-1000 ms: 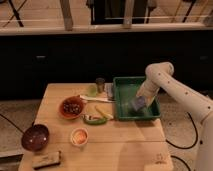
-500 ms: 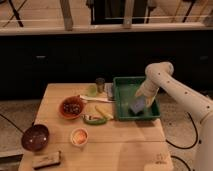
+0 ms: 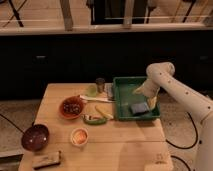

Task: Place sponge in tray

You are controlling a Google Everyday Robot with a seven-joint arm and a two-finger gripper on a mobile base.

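Sponge (image 3: 139, 108), flat blue-grey block, in raised-sided green plastic tray (image 3: 125, 96), beside end effector (image 3: 150, 102), grip unclear

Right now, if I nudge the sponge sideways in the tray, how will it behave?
The sponge lies flat on the tray floor, so it should slide, not roll. It looks like a small foam block, so probably light and squashy. The raised tray walls would likely stop it. The gripper hangs just above it.

The one camera looks down at a slant from beyond the near edge of the wooden table (image 3: 125, 146), facing the dark counter (image 3: 55, 55) behind, far enough back to take in most of the tabletop. The gripper (image 3: 146, 99) hangs over the tray (image 3: 135, 117), right of centre.
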